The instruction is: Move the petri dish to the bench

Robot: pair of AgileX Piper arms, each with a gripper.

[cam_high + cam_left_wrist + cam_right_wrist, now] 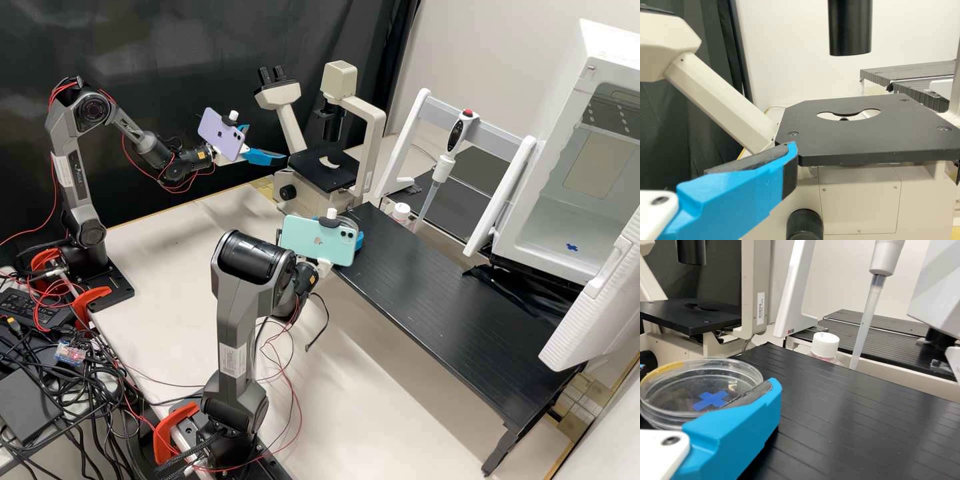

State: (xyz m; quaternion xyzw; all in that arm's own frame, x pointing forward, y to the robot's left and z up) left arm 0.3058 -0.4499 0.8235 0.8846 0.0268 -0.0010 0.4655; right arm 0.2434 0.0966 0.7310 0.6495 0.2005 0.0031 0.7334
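Right fingers [360, 241], spread wide, grip the petri dish [695, 386]; left fingers [267, 143] gape empty

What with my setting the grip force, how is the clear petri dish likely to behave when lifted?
The petri dish is probably stiff but could crack, its clear walls looking thin. Its smooth, round side may slip or pivot in the right gripper. Wide and shallow, it seems unlikely to tip when set flat.

open room above the long black bench [453, 293], the microscope [376, 130] at one end, the white-capped bottle [401, 212] and upright pipette [443, 168] beyond its back edge, the open white door [597, 307] jutting near the other end
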